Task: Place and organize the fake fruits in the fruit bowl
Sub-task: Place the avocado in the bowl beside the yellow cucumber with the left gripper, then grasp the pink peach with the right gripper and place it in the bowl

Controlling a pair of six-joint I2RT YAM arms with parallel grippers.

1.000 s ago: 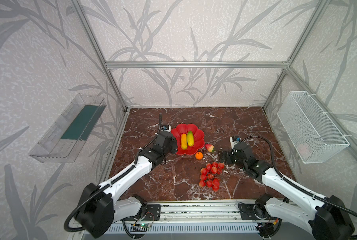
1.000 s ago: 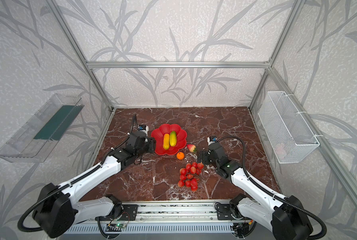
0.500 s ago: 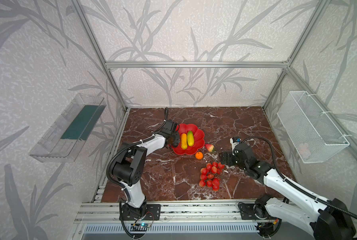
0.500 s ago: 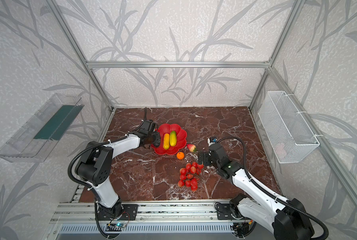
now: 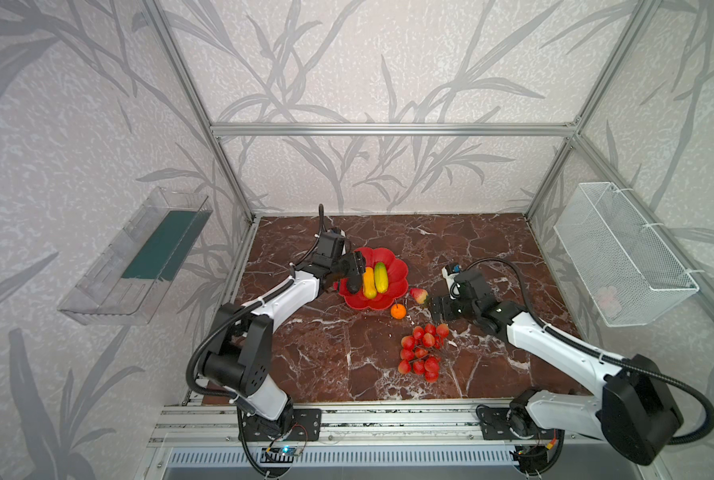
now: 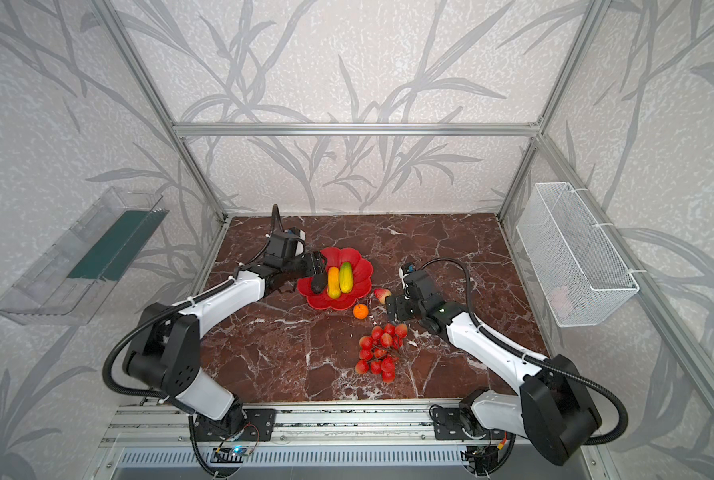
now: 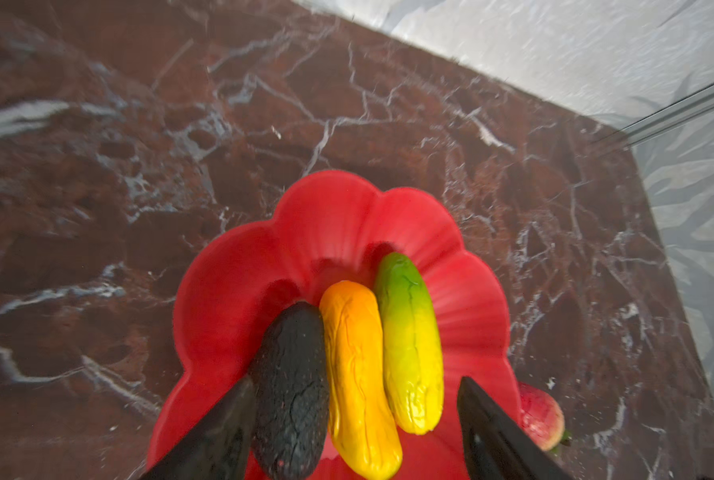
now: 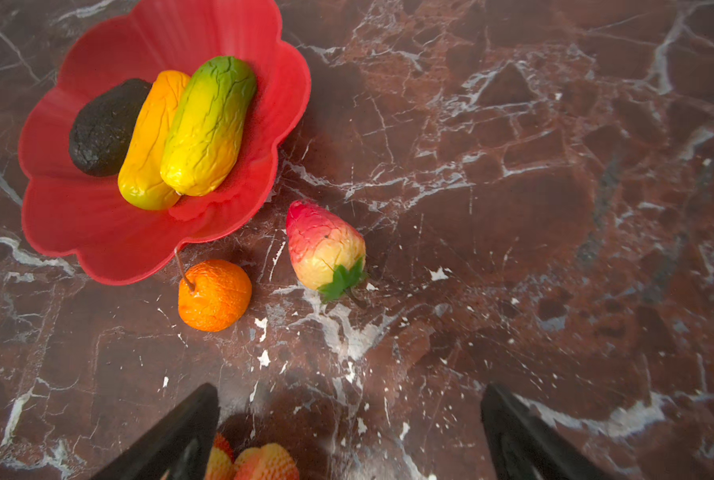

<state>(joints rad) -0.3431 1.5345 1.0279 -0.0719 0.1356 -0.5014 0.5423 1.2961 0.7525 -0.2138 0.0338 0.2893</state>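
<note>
The red scalloped fruit bowl (image 5: 397, 270) (image 6: 361, 270) holds a dark avocado (image 8: 104, 126), an orange-yellow mango (image 8: 152, 137) and a yellow-green mango (image 8: 208, 124), lying side by side. My left gripper (image 5: 354, 274) (image 7: 356, 382) hangs open over the bowl's left side and holds nothing. In the left wrist view the avocado (image 7: 293, 386) lies beside one finger. A tangerine (image 5: 397, 311) and a strawberry (image 5: 418, 295) lie on the table by the bowl's near-right rim. My right gripper (image 5: 432, 309) (image 8: 350, 388) stands open just right of them. The red cherry bunch (image 5: 424, 351) lies nearer the front.
The floor is dark red marble. A white wire basket (image 5: 621, 257) hangs on the right wall and a clear plastic shelf (image 5: 139, 257) on the left wall. Aluminium frame posts stand at the corners, and the arm bases sit on a rail along the front edge.
My left gripper moved from the bowl's left edge to over the bowl and opened. The avocado now lies in the bowl beside the orange-yellow mango. The right arm has moved a little toward the strawberry.
</note>
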